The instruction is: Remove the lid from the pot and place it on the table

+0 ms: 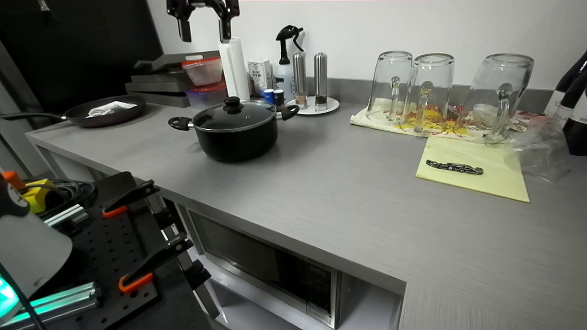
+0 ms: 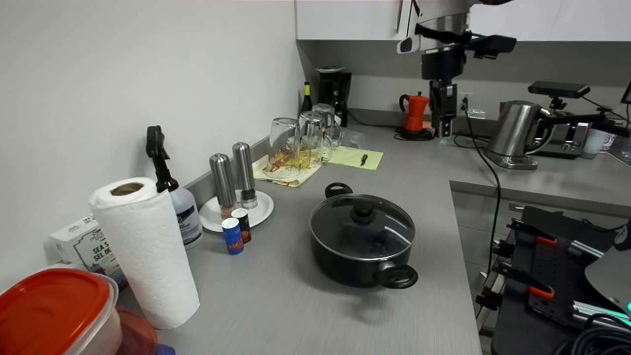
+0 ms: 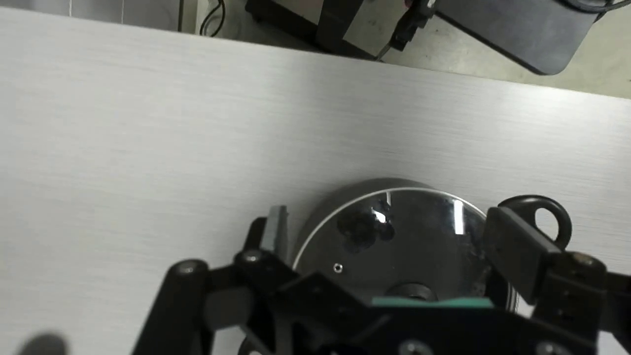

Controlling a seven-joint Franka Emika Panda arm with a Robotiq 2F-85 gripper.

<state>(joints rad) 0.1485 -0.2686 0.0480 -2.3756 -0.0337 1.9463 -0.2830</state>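
One lid on one pot, gripper spread above the table

From the left, we count one frying pan holding one crumpled white wad, then two red-topped plastic containers, one above the other. High up hangs the gripper, its two fingers spread well apart. Lower down, the black pot stands on the table, the lid seated on its rim with the knob upward. Behind it we have one paper towel roll, one box, one spray bottle, two small shakers and one white plate bearing two steel mills. Further right come three glass mugs on one patterned cloth, one yellow sheet under one dark metallic piece, one clear bag and at least two bottles.

We get the frying pan and one microwave below the table in a single exterior view; in an exterior view we also find one red coffee maker and one steel kettle. The wrist view lets us make out the lid's one small vent, between the spread fingers.
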